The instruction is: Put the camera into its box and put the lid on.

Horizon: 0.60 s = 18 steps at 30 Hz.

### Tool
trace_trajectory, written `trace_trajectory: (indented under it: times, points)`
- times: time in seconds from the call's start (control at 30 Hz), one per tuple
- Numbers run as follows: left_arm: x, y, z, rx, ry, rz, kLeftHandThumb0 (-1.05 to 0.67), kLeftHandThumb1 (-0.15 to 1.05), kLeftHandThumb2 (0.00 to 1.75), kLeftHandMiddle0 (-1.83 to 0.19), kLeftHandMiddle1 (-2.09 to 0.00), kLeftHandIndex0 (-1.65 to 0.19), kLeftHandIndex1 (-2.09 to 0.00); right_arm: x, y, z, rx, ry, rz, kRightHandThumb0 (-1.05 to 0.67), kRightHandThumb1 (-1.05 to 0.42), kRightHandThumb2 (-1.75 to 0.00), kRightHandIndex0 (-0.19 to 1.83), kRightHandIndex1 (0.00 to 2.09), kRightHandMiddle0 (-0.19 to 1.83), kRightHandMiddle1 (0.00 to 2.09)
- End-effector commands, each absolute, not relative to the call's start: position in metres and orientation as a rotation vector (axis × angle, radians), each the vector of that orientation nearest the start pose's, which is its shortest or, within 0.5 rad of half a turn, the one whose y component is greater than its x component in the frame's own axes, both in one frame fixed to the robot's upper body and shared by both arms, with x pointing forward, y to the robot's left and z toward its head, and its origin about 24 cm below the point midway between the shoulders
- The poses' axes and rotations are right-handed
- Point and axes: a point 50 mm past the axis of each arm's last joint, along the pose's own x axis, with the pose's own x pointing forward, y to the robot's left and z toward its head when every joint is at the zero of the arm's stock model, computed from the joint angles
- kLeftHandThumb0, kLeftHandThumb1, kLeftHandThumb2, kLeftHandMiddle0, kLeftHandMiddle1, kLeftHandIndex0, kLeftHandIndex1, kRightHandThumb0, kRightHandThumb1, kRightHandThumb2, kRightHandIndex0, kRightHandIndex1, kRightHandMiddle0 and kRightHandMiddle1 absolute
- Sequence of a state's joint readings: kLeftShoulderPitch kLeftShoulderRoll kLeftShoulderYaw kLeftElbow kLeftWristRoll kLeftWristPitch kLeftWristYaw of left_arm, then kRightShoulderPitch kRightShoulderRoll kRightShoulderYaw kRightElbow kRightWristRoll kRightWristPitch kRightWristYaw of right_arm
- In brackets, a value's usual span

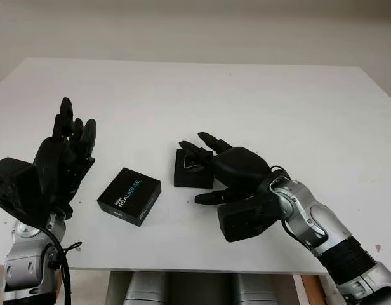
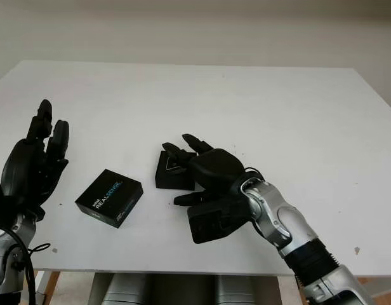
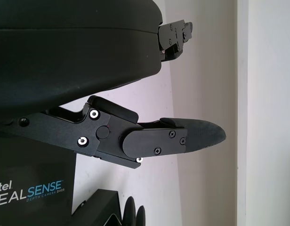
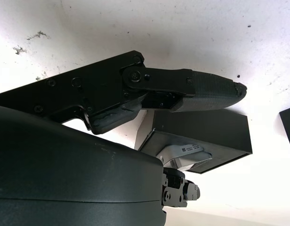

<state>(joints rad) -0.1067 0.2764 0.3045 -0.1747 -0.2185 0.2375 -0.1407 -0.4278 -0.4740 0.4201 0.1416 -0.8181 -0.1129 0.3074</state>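
The open black box stands mid-table, and the silver camera lies inside it. My right hand is at the box and open: its fingers reach over the box's far side and its thumb hovers above the table at the near side. The black lid, printed REALSENSE, lies flat on the table to the left of the box, a small gap between them. My left hand is raised above the table's left edge, left of the lid, open and holding nothing. In the left wrist view the lid is below the hand.
The white table stretches wide behind and to the right of the box. Its front edge runs just under my right forearm. A wall rises behind the table.
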Motion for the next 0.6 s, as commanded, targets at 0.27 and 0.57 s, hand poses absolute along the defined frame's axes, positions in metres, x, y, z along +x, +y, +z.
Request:
trace_trajectory:
  times: [0.27,0.57]
  points:
    - [0.261,0.249,0.119,0.054,-0.130,0.095,-0.68,1.05,0.45,0.19,-0.05,0.19,-0.01,0.294,-0.133,0.081,-1.432,-0.195,0.639,-0.92,-1.05,-0.53,-0.14,0.06,-0.01,0.06]
    - [0.261,0.250,0.119,0.070,-0.132,0.098,-0.68,1.05,0.45,0.19,-0.04,0.19,0.00,0.287,-0.146,0.083,-1.457,-0.158,0.636,-0.89,-1.05,-0.50,-0.09,0.07,0.04,0.07]
